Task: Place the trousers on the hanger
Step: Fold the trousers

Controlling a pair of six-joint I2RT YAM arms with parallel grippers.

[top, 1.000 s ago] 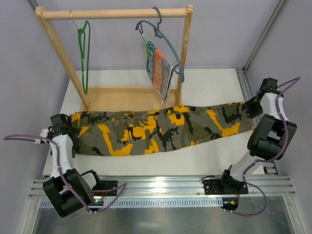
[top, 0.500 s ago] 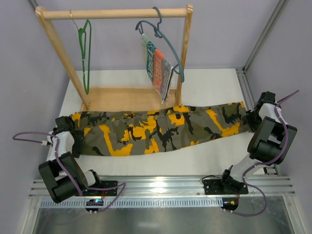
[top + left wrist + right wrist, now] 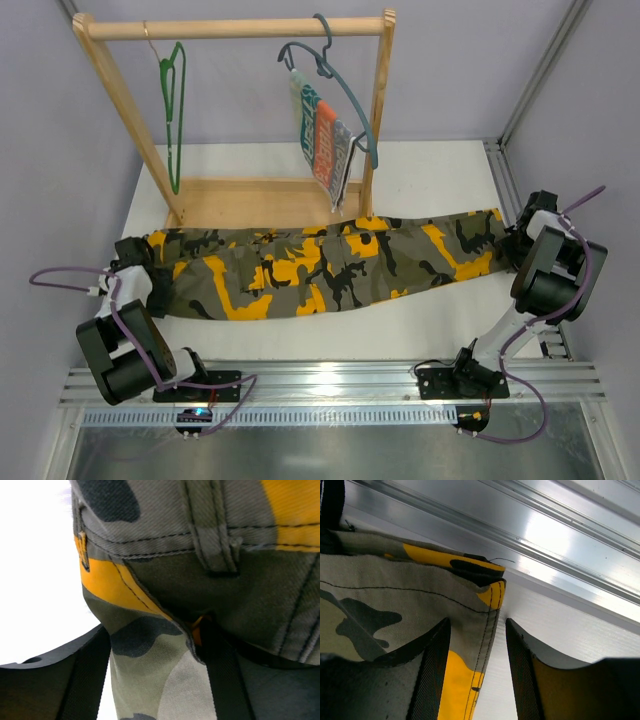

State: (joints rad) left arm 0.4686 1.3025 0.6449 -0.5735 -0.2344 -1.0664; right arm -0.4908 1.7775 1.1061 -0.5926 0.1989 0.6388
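The camouflage trousers [image 3: 320, 265] lie flat across the table, waist at the left, leg ends at the right. The green hanger [image 3: 173, 110] hangs on the wooden rack's rod at the back left, away from both arms. My left gripper [image 3: 140, 262] is down at the waist end. In the left wrist view its jaws [image 3: 155, 680] stand apart with the waistband fabric [image 3: 165, 595] between them. My right gripper [image 3: 515, 235] is at the leg end. Its jaws [image 3: 477, 670] are open around the stitched hem [image 3: 492, 605], with a gap on the right side.
The wooden rack [image 3: 235, 27] stands at the back. A grey-blue hanger [image 3: 340, 85] on it carries a striped cloth [image 3: 325, 150] that hangs just above the trousers. An aluminium rail [image 3: 560, 535] runs close beside the right gripper. Another rail [image 3: 330, 380] crosses the front.
Both arms have folded lower, their elbows moving outward. The grippers stay at the two ends of the trousers. The trousers have not shifted.
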